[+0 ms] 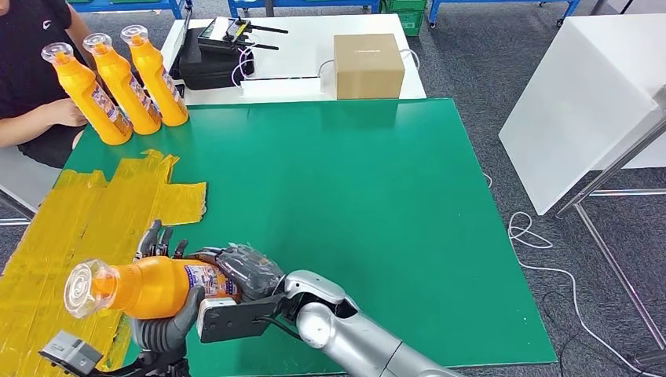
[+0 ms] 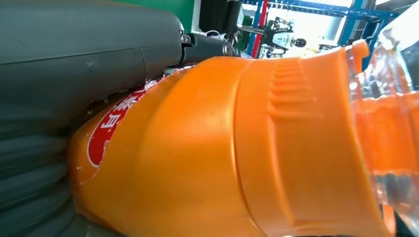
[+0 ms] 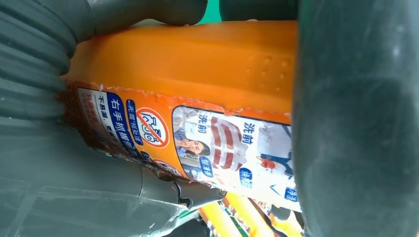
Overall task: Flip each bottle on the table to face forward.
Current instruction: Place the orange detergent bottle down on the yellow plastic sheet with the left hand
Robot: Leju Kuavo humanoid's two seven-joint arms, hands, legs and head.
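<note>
You had the held bottle (image 1: 149, 287) lying on its side at about 7 o'clock of the green tabletop (image 1: 353, 220), its clear cap pointing toward the 9 o'clock edge, over the yellow tape patch (image 1: 94, 228). Both hands were on it: the left hand (image 1: 163, 326) cupped it from beneath near the shoulder, and the right hand (image 1: 243, 275) wrapped the labelled base end. Three more bottles (image 1: 118, 82) stood upright in a tight row at the 11 o'clock corner, just beside a person's hand (image 1: 67, 114). From the centre out to the 3 and 5 o'clock edges you had bare green surface. A cardboard box (image 1: 368, 65) sat beyond the 12 o'clock edge.
</note>
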